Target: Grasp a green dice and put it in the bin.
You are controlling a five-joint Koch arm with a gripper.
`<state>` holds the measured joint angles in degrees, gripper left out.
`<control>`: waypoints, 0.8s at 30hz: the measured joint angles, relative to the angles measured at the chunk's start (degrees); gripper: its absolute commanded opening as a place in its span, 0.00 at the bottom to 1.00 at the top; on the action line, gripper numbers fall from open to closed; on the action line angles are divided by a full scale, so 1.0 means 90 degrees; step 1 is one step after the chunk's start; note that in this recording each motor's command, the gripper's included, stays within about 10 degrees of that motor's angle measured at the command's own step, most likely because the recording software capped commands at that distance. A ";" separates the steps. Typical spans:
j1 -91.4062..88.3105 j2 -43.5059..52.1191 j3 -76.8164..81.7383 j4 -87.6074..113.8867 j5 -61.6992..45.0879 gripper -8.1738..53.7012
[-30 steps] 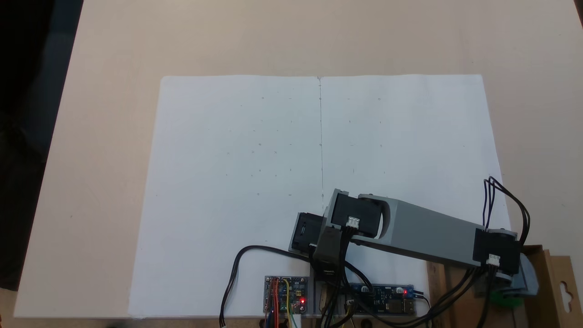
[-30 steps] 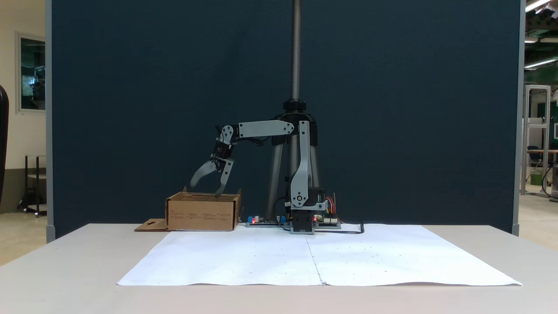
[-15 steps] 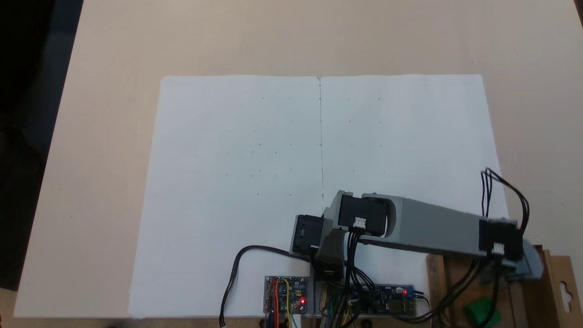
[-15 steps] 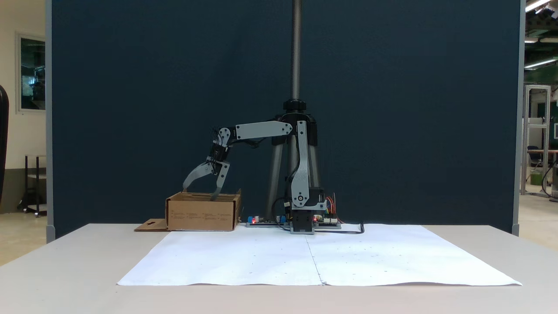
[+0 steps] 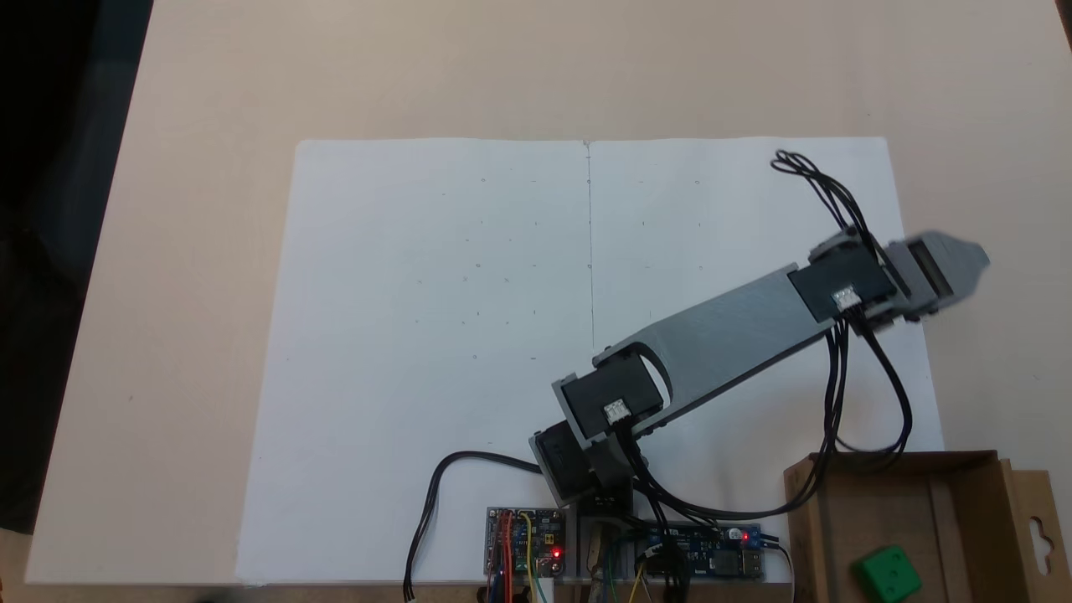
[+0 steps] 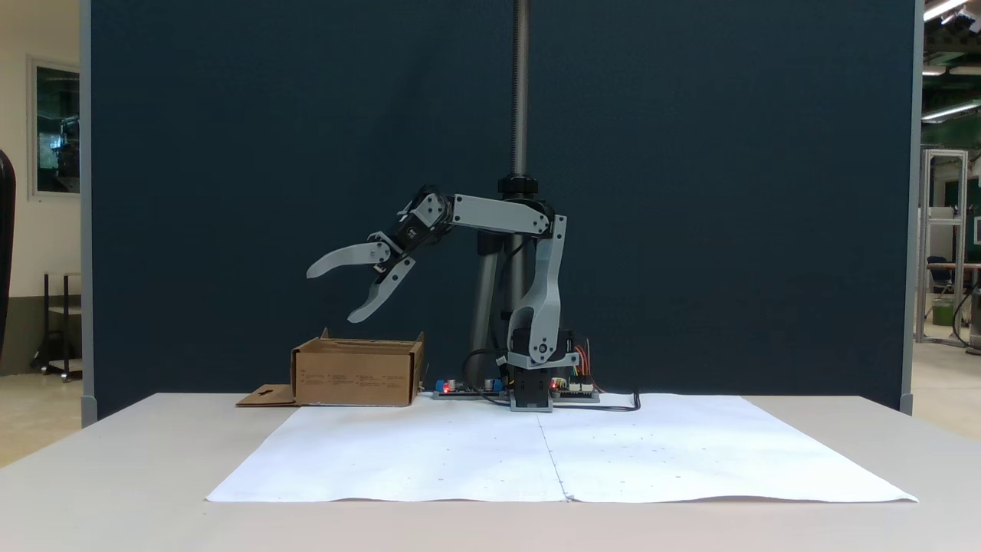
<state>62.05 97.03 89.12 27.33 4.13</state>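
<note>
From my seat I see the green dice (image 5: 888, 574) lying on the floor of the bin (image 5: 837, 519), low in the right corner of a fixed view from above, close to the wall that carries the flap with the hang-hole cutout (image 5: 1041, 536); pips show as dark dots on its top face. The bin sits over the lower right corner of the white paper sheet (image 5: 435, 335), and in a fixed view from the front the bin (image 6: 357, 373) stands at the left of the arm's base (image 6: 533, 391), its walls hiding the dice from that side. The gripper (image 6: 331, 295) hangs in the air above and a little to the left of the bin, well clear of its rim, and its fingers (image 6: 341, 259) are partly open with nothing between them, one curved finger reaching out near level and the other slanting down. From above the gripper (image 5: 963, 264) is blurred and sits over the right edge of the paper, well apart from the bin. Black cables (image 5: 871, 394) loop from the wrist down toward the circuit boards (image 5: 528, 540) at the base, where small red lights glow.
</note>
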 measured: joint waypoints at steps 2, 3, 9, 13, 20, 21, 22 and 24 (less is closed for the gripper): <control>-0.0566 0.0010 -0.0039 0.0000 0.0039 0.83; -0.0830 0.0039 -0.0039 0.0000 0.0039 0.83; -0.2441 0.0127 -0.0049 0.0000 0.0039 0.83; -0.3545 0.0127 -0.0049 0.0000 0.0039 0.83; -0.5410 0.0488 0.0498 0.0000 0.0039 0.84; -0.5635 0.0586 0.0693 -0.0020 0.0039 0.84; -0.5840 0.0664 0.0898 -0.0049 0.0039 0.84; -0.6250 0.0830 0.1309 -0.0166 0.0039 0.84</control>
<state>5.80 104.50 100.90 25.84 4.48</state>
